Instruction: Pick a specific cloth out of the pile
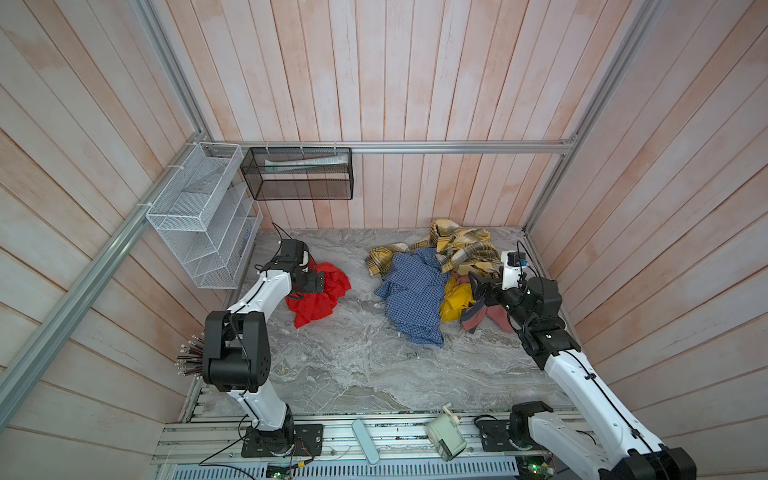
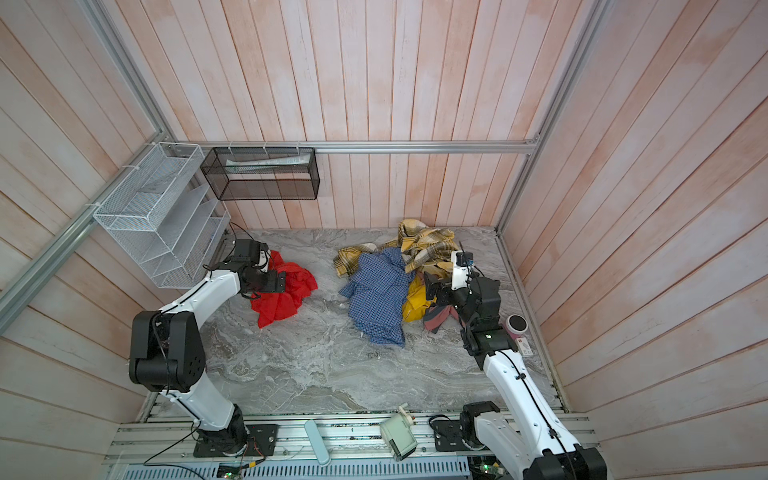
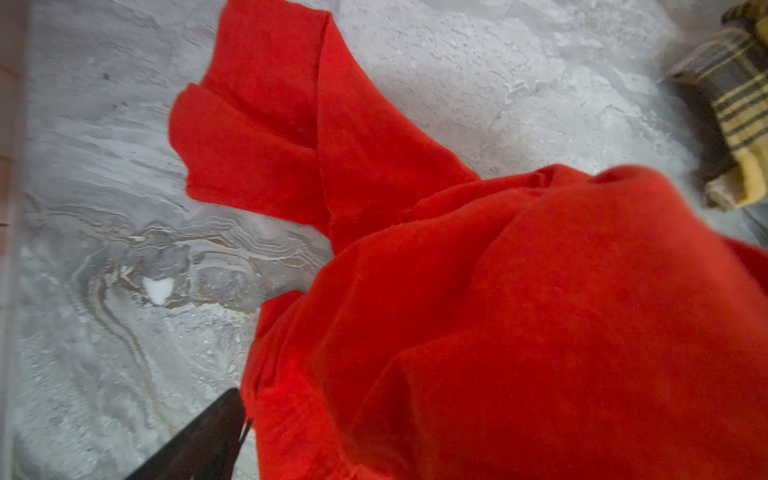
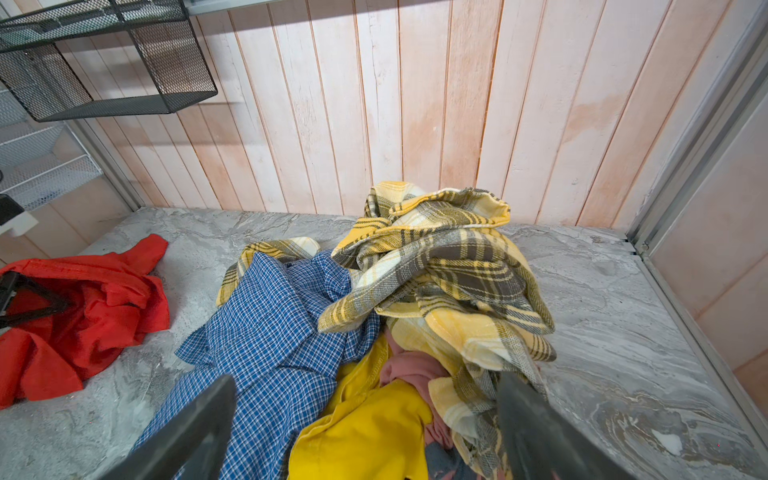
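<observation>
Where the marble tabletop (image 1: 353, 365) lies bare beside the pile (image 1: 419, 286), on the left arm's side of it and well apart from it, the cloth (image 1: 328, 291) is seen crumpled, so the picking-out is judged essentially done. Only plaid, blue-check, yellow, pink and dark grey-blue pieces are seen in the pile. The left gripper (image 1: 306, 289), over the cloth, is spread wide with nothing grasped. The right gripper (image 4: 370, 436) is held agape just above the pile. Only withdrawal appears to be left.

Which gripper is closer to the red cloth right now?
Left. The left gripper is directly over the red cloth, jaws open; the right gripper hovers over the pile, apart from it.
</observation>
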Action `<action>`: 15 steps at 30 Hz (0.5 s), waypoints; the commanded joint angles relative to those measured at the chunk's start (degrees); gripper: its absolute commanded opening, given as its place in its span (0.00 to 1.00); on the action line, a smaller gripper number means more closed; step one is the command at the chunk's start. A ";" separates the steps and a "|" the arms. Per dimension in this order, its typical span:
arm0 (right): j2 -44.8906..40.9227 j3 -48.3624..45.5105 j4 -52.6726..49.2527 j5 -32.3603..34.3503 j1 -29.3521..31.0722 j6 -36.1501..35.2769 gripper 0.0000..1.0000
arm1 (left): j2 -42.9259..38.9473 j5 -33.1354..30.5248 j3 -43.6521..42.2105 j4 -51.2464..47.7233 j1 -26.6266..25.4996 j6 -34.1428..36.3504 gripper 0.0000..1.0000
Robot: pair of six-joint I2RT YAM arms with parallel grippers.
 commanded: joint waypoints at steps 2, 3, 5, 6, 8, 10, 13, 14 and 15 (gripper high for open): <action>-0.08 0.76 -0.53 0.12 -0.20 -0.53 0.98 | -0.91 -8.39 -2.04 -3.56 -1.98 -0.34 1.00; -0.01 0.73 -0.43 0.03 -0.29 -0.49 0.98 | -1.43 -8.63 -2.98 -3.37 -2.43 -1.17 1.00; 0.27 0.88 -0.43 0.02 -0.29 -0.60 0.98 | -2.14 -10.08 -3.95 -3.27 -4.29 -1.65 1.00; 0.35 0.88 -0.51 -0.07 -0.29 -0.71 0.98 | -2.06 -11.70 -4.08 -3.76 -5.48 -1.58 1.00; 0.44 0.86 -0.60 0.03 -0.46 -0.95 0.98 | -1.70 -15.33 -4.24 -4.48 -8.04 -0.89 1.00; 0.47 0.87 -0.60 0.07 -0.47 -1.08 0.98 | -2.27 -16.85 -4.82 -3.94 -10.06 0.00 1.00; 0.45 0.73 -0.71 -0.05 -0.68 -1.08 0.98 | -6.45 -13.70 -7.54 0.78 -11.09 1.15 1.00; 0.36 0.74 -0.77 -0.14 -0.73 -1.03 0.98 | -8.22 -11.87 -8.32 2.17 -11.10 1.51 1.00; 0.22 0.77 -0.79 -0.22 -0.75 -1.16 0.98 | -10.07 -9.00 -9.29 3.61 -11.14 2.43 1.00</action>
